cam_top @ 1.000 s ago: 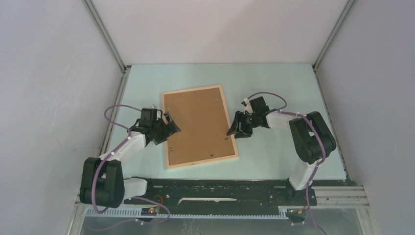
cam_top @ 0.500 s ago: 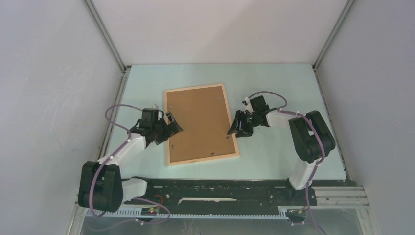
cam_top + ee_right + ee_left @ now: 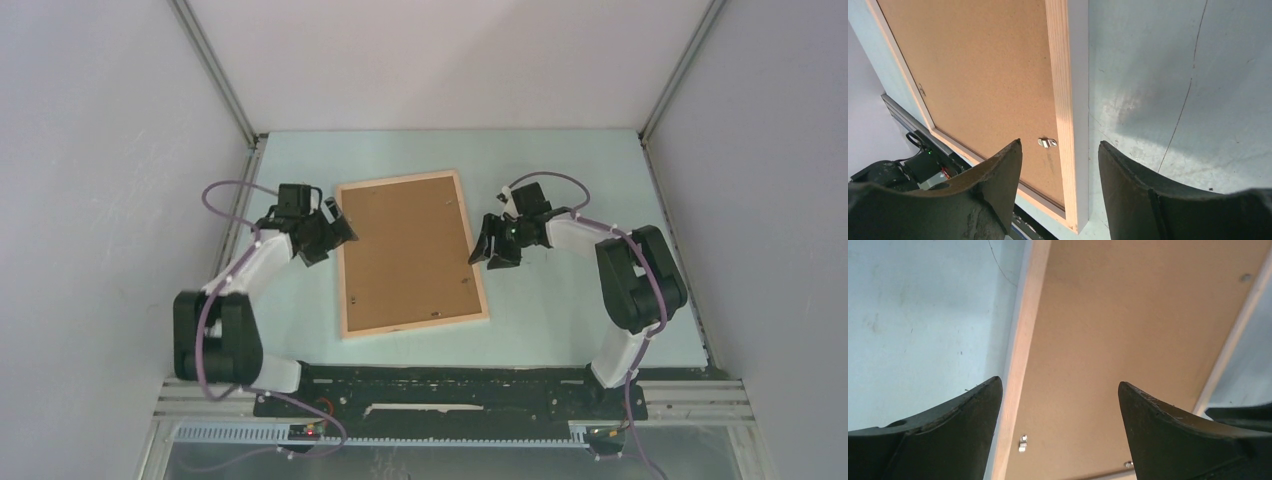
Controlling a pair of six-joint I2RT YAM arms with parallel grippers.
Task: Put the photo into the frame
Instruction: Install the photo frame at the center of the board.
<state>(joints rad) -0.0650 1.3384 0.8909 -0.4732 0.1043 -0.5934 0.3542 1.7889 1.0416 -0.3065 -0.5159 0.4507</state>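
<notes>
The frame (image 3: 413, 327) lies flat on the table with its pale wood face up. The photo's brown cork back (image 3: 408, 252) fills it; the dark image side is hidden. My left gripper (image 3: 335, 228) is open and empty at the frame's left edge, near the far corner. In the left wrist view (image 3: 1059, 383) its jaws span the wood rail (image 3: 1023, 350) and cork (image 3: 1128, 330). My right gripper (image 3: 482, 251) is open and empty at the frame's right edge. In the right wrist view (image 3: 1060, 144) its jaws straddle the rail (image 3: 1060, 75) beside the cork (image 3: 978, 70).
Small metal clips sit on the cork near the rails (image 3: 1023, 442) (image 3: 1048, 142). The pale blue table (image 3: 560, 170) is enclosed by grey walls at left, right and back. A black mounting rail (image 3: 450, 385) runs along the near edge.
The frame has turned slightly and now lies straighter. My left gripper has moved back along the frame's left edge toward the far corner. My right gripper has shifted slightly back.
</notes>
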